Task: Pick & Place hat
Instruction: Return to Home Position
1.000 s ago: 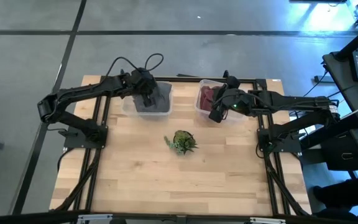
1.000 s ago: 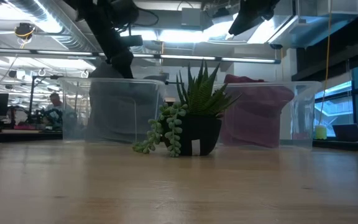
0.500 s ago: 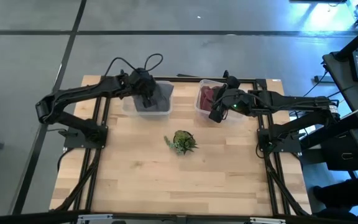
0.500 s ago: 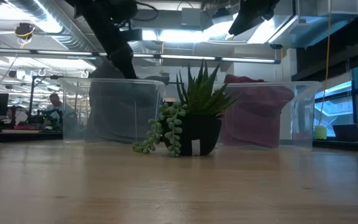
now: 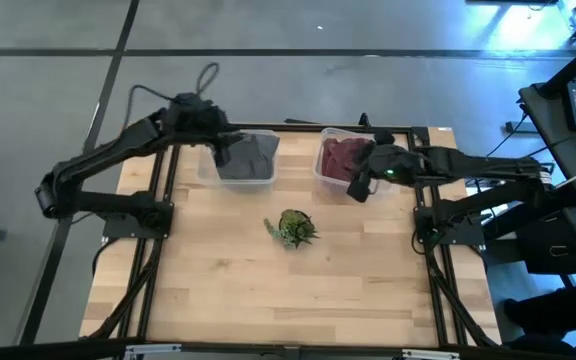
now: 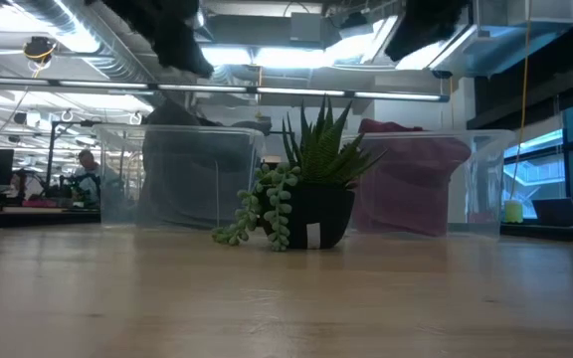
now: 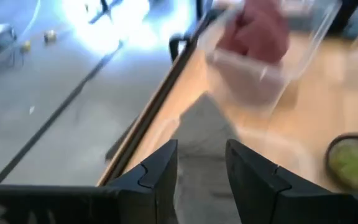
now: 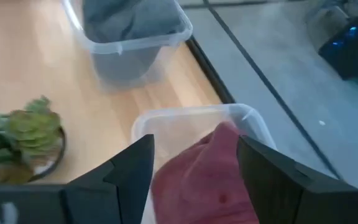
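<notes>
A grey hat (image 5: 250, 157) lies in the left clear bin (image 5: 236, 181) at the table's far side. A dark red hat (image 5: 342, 156) fills the right clear bin (image 5: 319, 176). My left gripper (image 5: 221, 152) hovers open above the left bin's left edge. In its wrist view the fingers (image 7: 201, 146) stand apart, with the grey hat (image 7: 197, 127) below them. My right gripper (image 5: 359, 187) hangs open over the right bin's near right corner. Its fingers (image 8: 194, 142) are spread above the red hat (image 8: 207, 177).
A potted succulent (image 5: 293, 228) stands mid-table, in front of the two bins. It also shows in the low view (image 6: 311, 189) between the grey hat (image 6: 182, 169) and the red hat (image 6: 406, 174). Bare wood lies toward the near edge (image 5: 288, 310).
My left gripper has risen out of the left bin. The grey hat stays lying in that bin. My right gripper has shifted slightly toward the table's right edge.
</notes>
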Tool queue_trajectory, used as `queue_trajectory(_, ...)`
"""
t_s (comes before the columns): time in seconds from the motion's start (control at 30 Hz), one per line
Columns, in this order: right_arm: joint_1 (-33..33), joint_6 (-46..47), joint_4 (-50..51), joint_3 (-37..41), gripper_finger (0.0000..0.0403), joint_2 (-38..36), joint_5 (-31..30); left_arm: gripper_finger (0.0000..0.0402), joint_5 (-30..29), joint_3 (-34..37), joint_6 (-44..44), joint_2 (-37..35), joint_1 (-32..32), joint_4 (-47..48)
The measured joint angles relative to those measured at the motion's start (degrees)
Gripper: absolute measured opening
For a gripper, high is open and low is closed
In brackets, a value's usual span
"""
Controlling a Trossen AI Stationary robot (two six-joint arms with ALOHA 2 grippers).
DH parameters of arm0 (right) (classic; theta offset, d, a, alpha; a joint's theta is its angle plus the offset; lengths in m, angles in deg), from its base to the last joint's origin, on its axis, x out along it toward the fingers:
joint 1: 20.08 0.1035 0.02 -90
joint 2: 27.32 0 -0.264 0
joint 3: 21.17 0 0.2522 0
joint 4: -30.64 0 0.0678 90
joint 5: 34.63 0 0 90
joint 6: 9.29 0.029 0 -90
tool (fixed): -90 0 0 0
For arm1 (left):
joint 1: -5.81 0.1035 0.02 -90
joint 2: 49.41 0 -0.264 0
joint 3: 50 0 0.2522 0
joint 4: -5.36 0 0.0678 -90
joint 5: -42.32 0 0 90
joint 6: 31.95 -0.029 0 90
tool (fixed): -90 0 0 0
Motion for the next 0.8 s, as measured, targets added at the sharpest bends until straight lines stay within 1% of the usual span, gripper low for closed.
queue_trajectory(0.07,0.0,0.4,-5.0,5.5,0.0226,-4.2,2.4,0.013,2.0,1.7,0.9,-3.1,0.5,-3.3)
queue_trajectory(0.1,0.0,0.4,-7.7,8.9,0.0226,-6.6,4.9,0.013,3.0,3.9,1.8,-5.1,0.5,-6.8)
queue_trajectory(0.17,0.0,0.0,-13.5,15.6,0.0226,-12.0,11.5,0.0129,5.1,10.1,4.4,-9.1,0.5,-14.2)
queue_trajectory(0.23,0.0,-0.7,-19.9,21.4,0.0226,-17.5,18.3,0.013,5.7,16.4,6.0,-13.6,0.5,-20.4)
queue_trajectory(0.3,0.0,-0.9,-22.9,25.6,0.0226,-22.5,22.2,0.0132,5.1,21.8,7.9,-18.0,0.5,-25.4)
queue_trajectory(0.4,0.0,-1.3,-24.7,30.8,0.0226,-29.5,23.1,0.0134,6.3,28.3,11.8,-23.9,0.5,-29.7)
queue_trajectory(0.5,0.0,-2.3,-27.8,35.6,0.0226,-35.9,26.9,0.0133,7.9,32.9,13.3,-29.1,0.5,-31.8)
queue_trajectory(0.63,0.0,-2.8,-31.9,42.3,0.0226,-42.2,30.5,0.013,8.0,36.6,14.5,-34.9,0.5,-32.7)
queue_trajectory(0.8,0.0,-1.9,-33.2,48.4,0.0226,-48.6,31.0,0.0132,7.9,40.9,15.9,-40.9,0.5,-32.9)
